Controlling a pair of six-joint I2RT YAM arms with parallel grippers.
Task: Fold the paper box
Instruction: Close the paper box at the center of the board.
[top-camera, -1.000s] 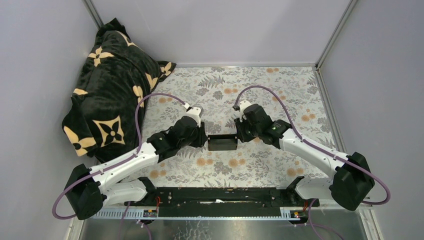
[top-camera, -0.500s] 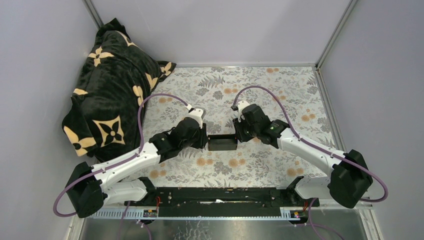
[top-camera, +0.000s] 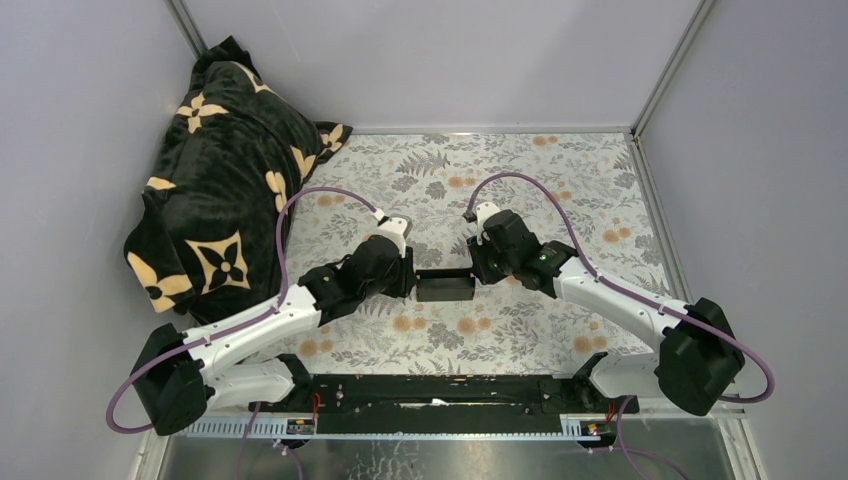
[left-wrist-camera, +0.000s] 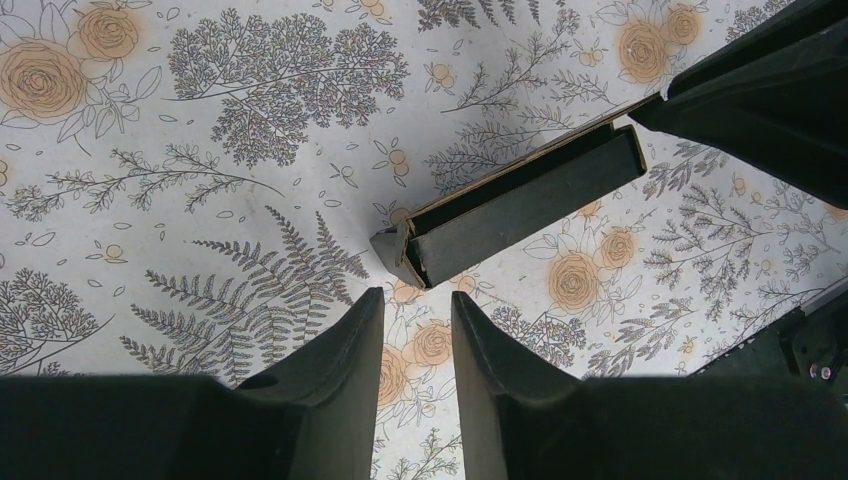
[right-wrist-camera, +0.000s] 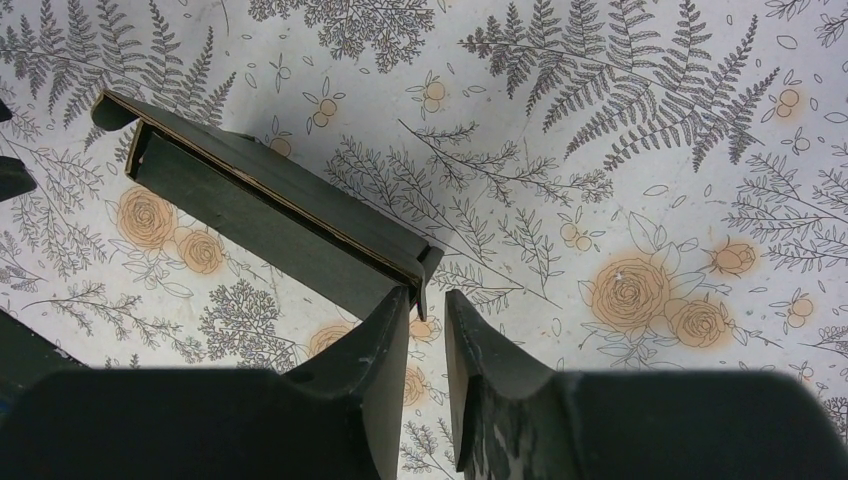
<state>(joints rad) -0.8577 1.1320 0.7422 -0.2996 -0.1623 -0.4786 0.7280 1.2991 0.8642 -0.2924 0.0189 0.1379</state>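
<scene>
The paper box (top-camera: 445, 286) lies on the flowered tabletop (top-camera: 560, 180). The left fingers (left-wrist-camera: 350, 340) stand slightly apart, empty, just short of one end; the right fingers (right-wrist-camera: 385, 330), narrowly parted, sit at the other end.

Overhead rear view — close downward wrist views, paper box (left-wrist-camera: 520, 205) shared
</scene>
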